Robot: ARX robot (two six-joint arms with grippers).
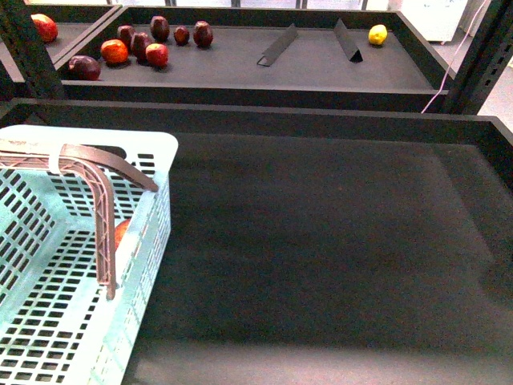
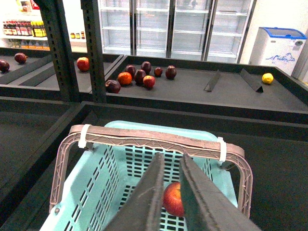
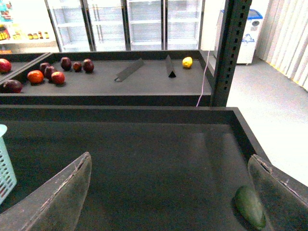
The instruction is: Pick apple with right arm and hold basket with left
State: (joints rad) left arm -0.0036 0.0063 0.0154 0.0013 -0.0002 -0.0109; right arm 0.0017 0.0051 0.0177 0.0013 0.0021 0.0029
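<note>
The pale mint-blue basket (image 1: 156, 148) stands at the near left of the dark tray, its brown ribbed handles (image 1: 104, 208) raised. The red apple (image 2: 172, 199) lies on the basket floor; in the front view it (image 1: 120, 233) shows over the basket's rim. My left gripper (image 2: 172, 156) is shut, its fingers close together above the basket (image 2: 91, 192), just behind the handle (image 2: 154, 139) and not touching it. My right gripper (image 3: 169, 159) is open and empty over the bare tray, right of the basket's edge (image 3: 5, 163). Neither gripper shows in the front view.
A green oval fruit (image 3: 250, 207) lies on the tray by my right gripper's outer finger. The back shelf holds a group of dark red fruits (image 1: 144, 44), a yellow fruit (image 1: 377, 34) and two black dividers (image 1: 278, 44). Dark shelf posts (image 1: 20, 48) stand at the sides.
</note>
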